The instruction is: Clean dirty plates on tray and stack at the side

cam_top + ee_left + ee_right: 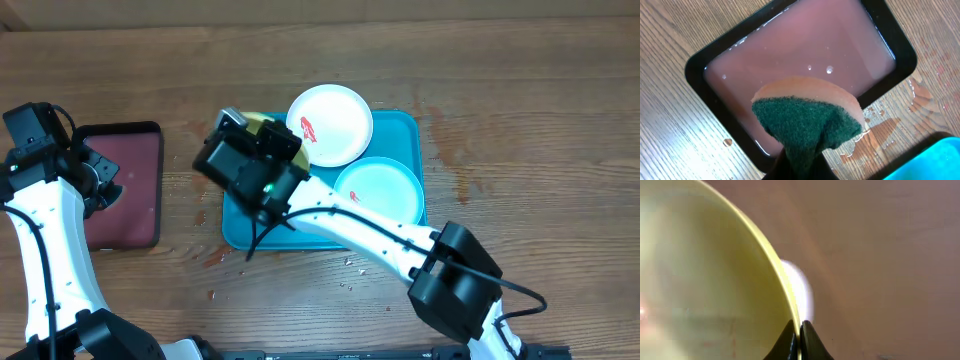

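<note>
The turquoise tray (233, 228) lies mid-table. A white plate (330, 123) with a red smear rests over its far rim. A pale mint-blue plate (378, 192) with a faint red mark lies in its right half. My right gripper (258, 140) is at the tray's far left corner, shut on the rim of the yellow-green plate (268, 123), which is mostly hidden under the wrist. In the right wrist view the fingers (800, 330) pinch that plate's edge (705, 280). My left gripper (800, 167) is shut on a green and orange sponge (805, 117) above the dark-red tray.
The black-rimmed dark-red tray (125, 185) stands left of the turquoise one and holds pinkish water (805, 45). Water drops and wet patches lie on the wood between the trays (885, 127). A corner of the turquoise tray (945, 155) shows in the left wrist view.
</note>
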`<act>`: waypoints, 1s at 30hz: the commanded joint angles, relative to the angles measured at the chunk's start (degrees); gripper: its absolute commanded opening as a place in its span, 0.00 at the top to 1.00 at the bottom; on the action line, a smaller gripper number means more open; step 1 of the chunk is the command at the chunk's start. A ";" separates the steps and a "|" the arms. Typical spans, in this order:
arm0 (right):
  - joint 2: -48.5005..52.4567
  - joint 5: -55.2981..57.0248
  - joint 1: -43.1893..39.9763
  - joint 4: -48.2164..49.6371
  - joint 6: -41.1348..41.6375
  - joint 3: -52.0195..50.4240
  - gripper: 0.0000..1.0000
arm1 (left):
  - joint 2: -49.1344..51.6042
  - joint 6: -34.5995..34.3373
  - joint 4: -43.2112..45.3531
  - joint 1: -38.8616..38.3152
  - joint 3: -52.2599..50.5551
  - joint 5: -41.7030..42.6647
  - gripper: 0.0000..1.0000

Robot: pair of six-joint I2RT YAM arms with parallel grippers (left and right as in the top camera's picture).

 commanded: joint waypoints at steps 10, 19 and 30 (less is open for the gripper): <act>-10.38 -58.55 -34.01 -6.05 30.32 1.22 0.92 | 0.31 -0.90 -0.04 0.26 0.46 0.48 0.96; -1.18 -70.95 -62.97 -17.84 30.29 0.57 0.96 | 0.31 -0.90 -0.02 0.20 0.46 1.31 0.96; 3.50 -61.11 -75.01 -13.81 30.32 -2.64 0.96 | 0.31 -0.92 -0.04 0.20 0.46 1.38 0.96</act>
